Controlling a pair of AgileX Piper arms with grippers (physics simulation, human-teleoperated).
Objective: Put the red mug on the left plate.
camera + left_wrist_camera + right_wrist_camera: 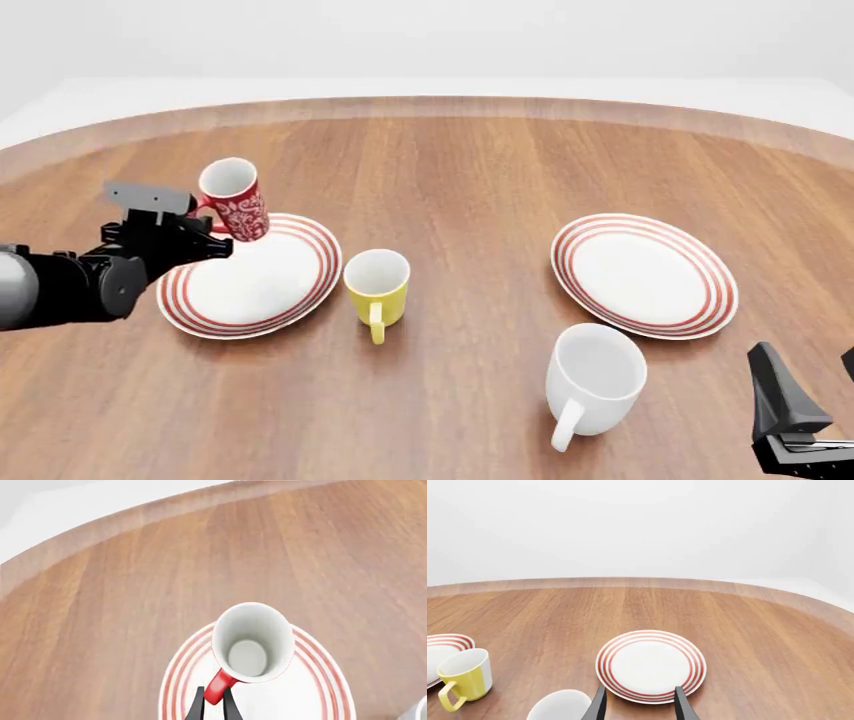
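Note:
The red mug (235, 200) with white floral pattern is upright and slightly tilted over the far-left part of the left plate (267, 282), a white plate with red rings. My left gripper (207, 226) is shut on the mug's red handle. In the left wrist view I look down into the mug's white inside (252, 642); the handle (218, 686) sits between my fingers and the plate (300, 695) lies beneath. I cannot tell whether the mug touches the plate. My right gripper (809, 385) is open and empty at the near right edge; it also shows in the right wrist view (639, 705).
A yellow mug (376, 285) stands just right of the left plate. A larger white mug (595, 380) stands near the front, right of centre, close to my right gripper. The second ringed plate (647, 275) lies at the right. The round table's far edge (441, 103) curves behind.

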